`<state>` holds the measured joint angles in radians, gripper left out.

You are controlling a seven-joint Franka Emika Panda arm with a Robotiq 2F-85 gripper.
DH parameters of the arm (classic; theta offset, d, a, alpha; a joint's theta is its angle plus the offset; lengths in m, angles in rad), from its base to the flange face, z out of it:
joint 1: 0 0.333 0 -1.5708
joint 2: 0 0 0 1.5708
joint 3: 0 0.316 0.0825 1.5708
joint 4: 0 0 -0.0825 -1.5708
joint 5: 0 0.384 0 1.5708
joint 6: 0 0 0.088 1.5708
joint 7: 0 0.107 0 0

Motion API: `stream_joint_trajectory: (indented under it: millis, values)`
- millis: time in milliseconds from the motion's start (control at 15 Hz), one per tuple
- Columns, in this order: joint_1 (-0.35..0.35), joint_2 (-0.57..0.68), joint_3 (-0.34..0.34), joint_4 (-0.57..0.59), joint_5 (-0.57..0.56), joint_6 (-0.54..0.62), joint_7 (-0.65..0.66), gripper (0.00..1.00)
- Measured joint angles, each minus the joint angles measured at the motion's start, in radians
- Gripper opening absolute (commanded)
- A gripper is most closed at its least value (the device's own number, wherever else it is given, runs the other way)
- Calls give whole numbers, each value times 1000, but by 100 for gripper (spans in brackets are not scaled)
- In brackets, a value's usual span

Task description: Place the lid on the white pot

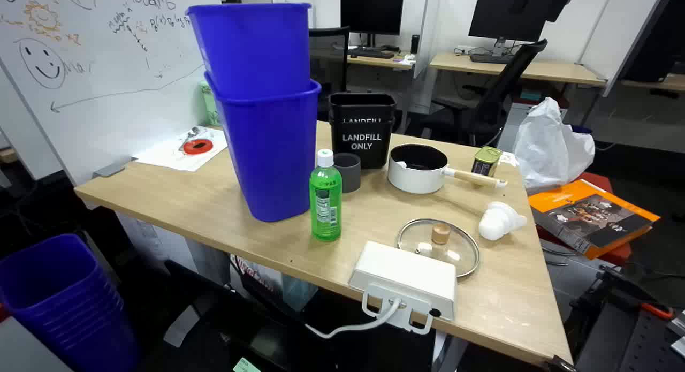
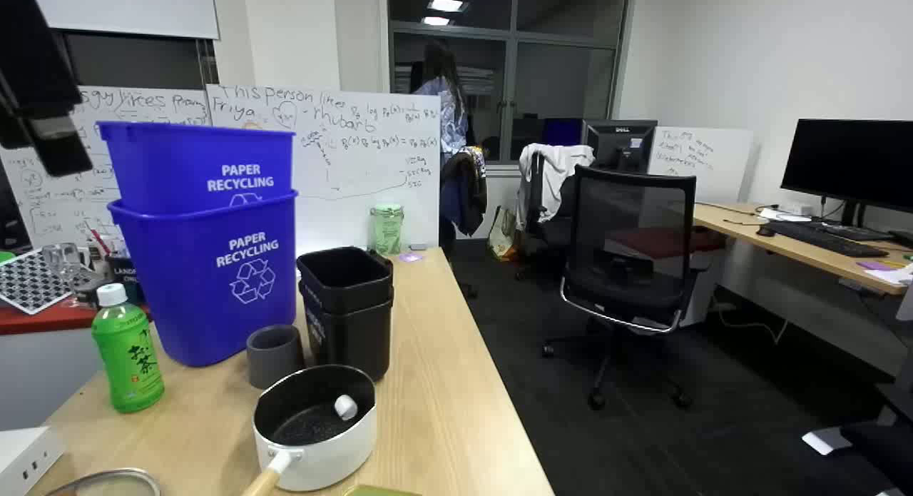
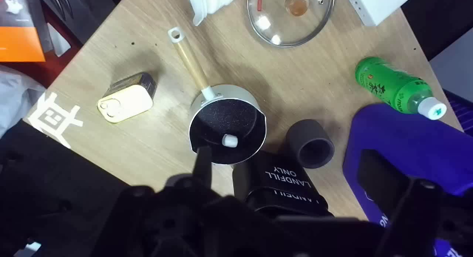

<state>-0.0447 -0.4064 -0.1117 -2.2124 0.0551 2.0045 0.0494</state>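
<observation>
A glossy glass lid (image 1: pixel 436 247), rimmed in shiny metal, is shown toward the near edge of a wood-grained table (image 1: pixel 508 302) in an exterior view. A smooth white pot (image 1: pixel 417 180), speckled dark inside, is fitted with a wooden handle (image 3: pixel 191 63); a shiny metal can (image 3: pixel 127 100) is caught near a corner.

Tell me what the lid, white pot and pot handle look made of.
Lid: probably clear, glossy glass; the table shows through, with bright reflections. White pot: likely metal, smoothly coated; thin-walled, speckled dark inside. Pot handle: apparently smooth wood, by its tan colour; plastic possible.
</observation>
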Motion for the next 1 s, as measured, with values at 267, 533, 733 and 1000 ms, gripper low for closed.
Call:
stream_joint_trajectory:
  millis: [267, 533, 733, 1000]
  values:
    - [1, -3, 7, -11, 0, -3, 1, 100]
    - [17, -31, 40, -107, 33, -4, 9, 100]
    - [37, -59, 65, -202, 62, 11, 14, 100]
    - [37, -64, 68, -206, 62, 17, 14, 100]
